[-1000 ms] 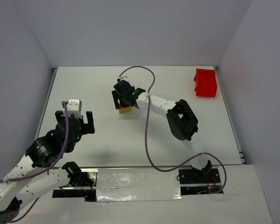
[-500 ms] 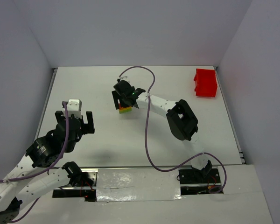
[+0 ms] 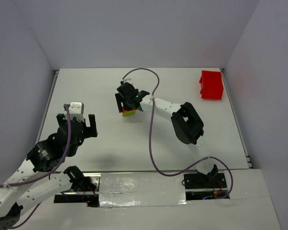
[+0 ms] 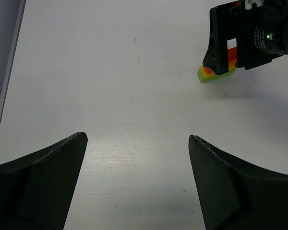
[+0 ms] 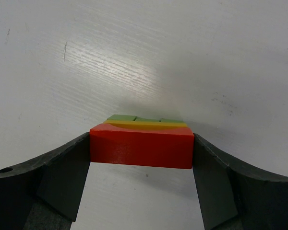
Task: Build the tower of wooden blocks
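The wood block tower (image 3: 128, 112) stands mid-table: a green block at the bottom, a yellow one on it, a red block (image 5: 141, 146) on top. My right gripper (image 5: 141, 158) is shut on the red block, a finger against each end, over the stack. In the left wrist view the stack (image 4: 216, 72) shows at the upper right, partly hidden by the right gripper. No teal wedge is in view. My left gripper (image 3: 79, 125) is open and empty, well to the left and nearer than the stack.
A red plastic bin (image 3: 211, 85) stands at the far right of the white table (image 3: 101, 91). Walls close in the back and both sides. The right arm's purple cable loops over the middle of the table.
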Robot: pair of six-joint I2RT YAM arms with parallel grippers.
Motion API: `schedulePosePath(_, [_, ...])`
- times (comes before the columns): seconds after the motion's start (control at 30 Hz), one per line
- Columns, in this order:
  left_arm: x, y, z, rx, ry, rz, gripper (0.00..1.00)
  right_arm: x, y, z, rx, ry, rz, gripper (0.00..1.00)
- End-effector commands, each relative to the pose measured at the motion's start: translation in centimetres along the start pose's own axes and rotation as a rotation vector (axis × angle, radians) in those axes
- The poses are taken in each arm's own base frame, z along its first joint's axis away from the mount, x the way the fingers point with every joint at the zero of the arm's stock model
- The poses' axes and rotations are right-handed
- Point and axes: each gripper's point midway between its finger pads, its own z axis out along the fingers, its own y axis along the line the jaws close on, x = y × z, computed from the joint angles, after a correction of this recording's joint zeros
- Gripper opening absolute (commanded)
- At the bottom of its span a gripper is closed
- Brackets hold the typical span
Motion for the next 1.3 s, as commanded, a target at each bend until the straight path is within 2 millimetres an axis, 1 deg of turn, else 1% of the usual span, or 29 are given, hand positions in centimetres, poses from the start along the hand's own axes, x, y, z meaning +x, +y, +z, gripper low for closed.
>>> schedulePosePath(0.0, [-0.7,-0.2,0.0,0.014,-0.026,-0.005,0.99,0.1,-0.2,0.6,-0.001,-0.001,-0.009,0.8])
schedulePosePath(0.03, [-0.6,-0.2,0.1,0.013,-0.024,-0.004,1.0,0.1,-0.2,0.7,0.001,-0.002,-0.009,0.81])
schedulePosePath(0.23, [-0.6,-0.3,0.1,0.016,-0.024,-0.004,0.99,0.4,-0.3,1.0,0.007,0.005,-0.014,0.82])
schedulePosePath(0.43, [-0.7,-0.3,0.1,0.018,-0.024,-0.004,0.99,0.4,-0.1,1.0,0.001,0.006,-0.016,0.87])
schedulePosePath(0.7, [-0.7,-0.3,0.1,0.019,-0.024,-0.001,1.0,0.2,-0.3,1.0,0.006,0.004,-0.014,0.88])
schedulePosePath(0.73, [-0.7,-0.4,0.1,0.021,-0.023,-0.001,1.0,0.2,-0.2,0.9,0.005,0.003,-0.014,0.88])
schedulePosePath(0.83, [-0.7,-0.4,0.1,0.023,-0.024,0.001,1.0,0.0,-0.2,0.7,0.004,-0.002,-0.012,0.93])
schedulePosePath(0.87, [-0.6,-0.4,0.1,0.022,-0.022,0.003,1.0,-0.2,-0.1,0.6,0.001,-0.006,-0.012,1.0])
schedulePosePath(1.13, [-0.6,-0.5,0.2,0.028,-0.019,0.003,0.99,-0.8,0.5,0.0,-0.034,-0.013,-0.004,1.0])
schedulePosePath(1.27, [-0.6,-0.5,0.1,0.025,-0.021,0.002,0.99,-1.5,0.7,-0.9,-0.06,-0.027,0.009,1.0])
